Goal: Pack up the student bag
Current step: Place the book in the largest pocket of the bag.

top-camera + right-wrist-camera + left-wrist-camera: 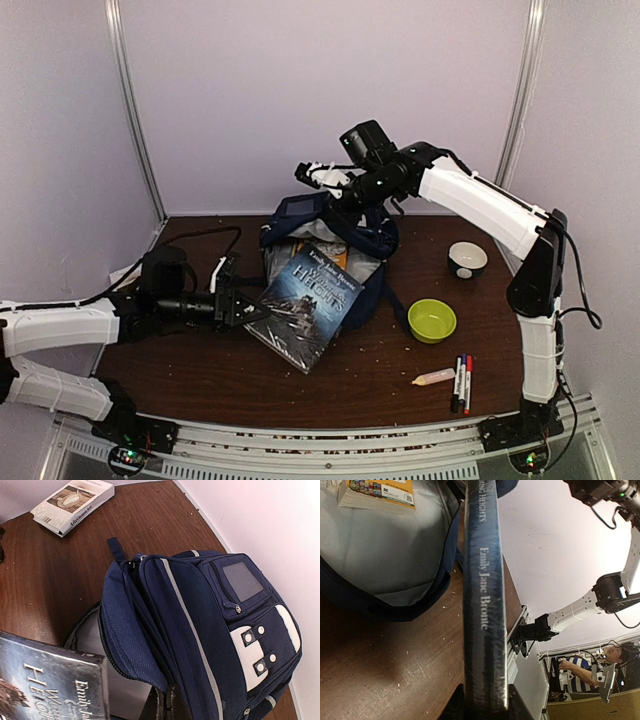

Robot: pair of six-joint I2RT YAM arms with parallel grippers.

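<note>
Large navy-blue fabric backpack at back centre of dark wooden table, mouth open. Right gripper pinching its top flap. Left gripper grasping dark-blue paperback book by edge — top corner at backpack mouth.

We see two arms of one make: the left arm and the right arm wear smooth white shells over their long links, with black housings at the joints. The left hand is black; the right hand is black at the fingers. A boxy black camera tops the right wrist. Thin black cables loop beside the right arm, and small green and red lights glow at the bases.
</note>
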